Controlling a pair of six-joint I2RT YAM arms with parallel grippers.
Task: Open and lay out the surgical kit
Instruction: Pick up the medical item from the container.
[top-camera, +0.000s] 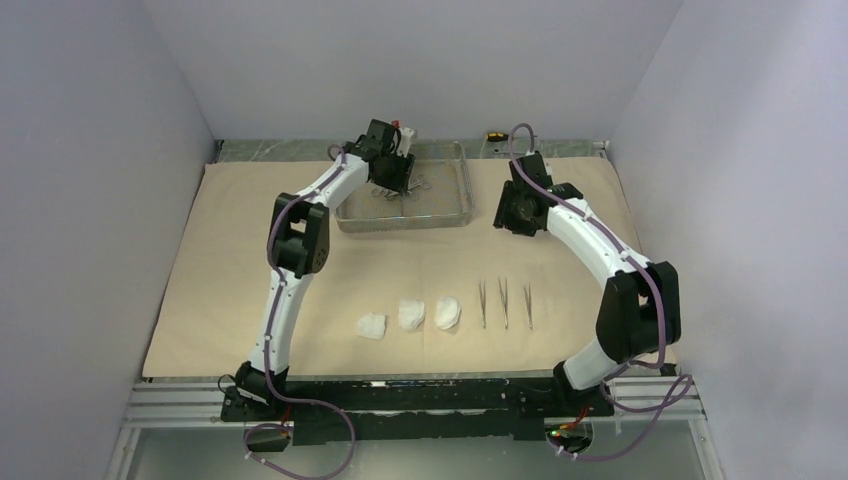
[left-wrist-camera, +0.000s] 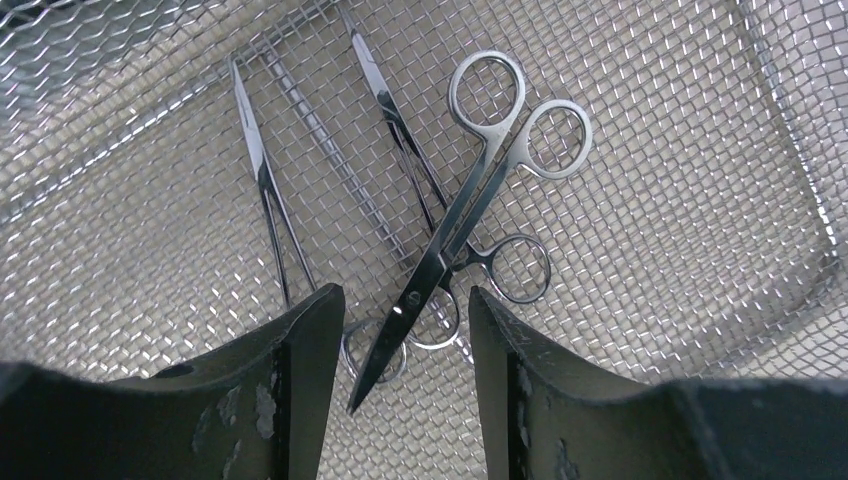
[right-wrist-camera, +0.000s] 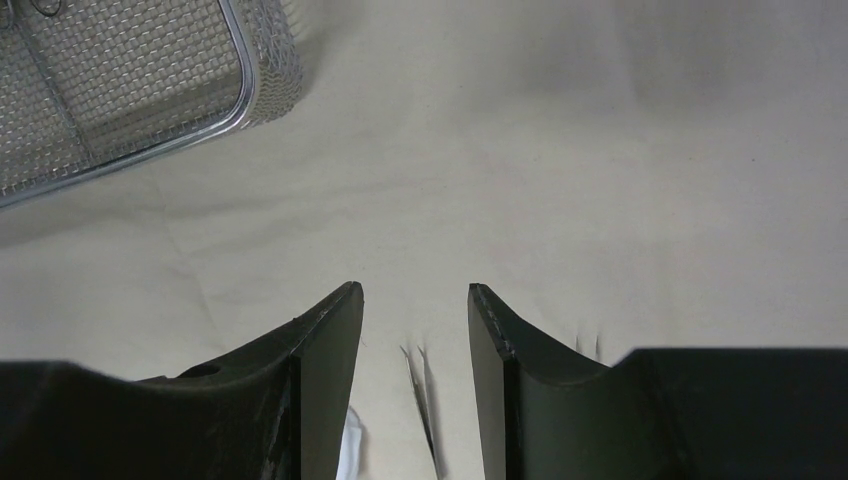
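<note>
Seen from above, a beige wrap cloth (top-camera: 200, 280) lies spread flat over the desk as the working surface. Toward 6 o'clock on it, three white gauze pads (top-camera: 410, 315) sit in a row. Three tweezers (top-camera: 504, 303) lie side by side at their 3 o'clock, set apart, likely so each can be picked up singly. At 12 o'clock stands the wire-mesh tray (top-camera: 440, 222). The left end effector (left-wrist-camera: 405, 300) hangs inside it, released, its jaws straddling the crossed clamps (left-wrist-camera: 470, 200), apparently lined up to lift one out. The right end effector (right-wrist-camera: 415, 295), released and empty, hovers over bare cloth at the tray's 3 o'clock, probably keeping clear.
</note>
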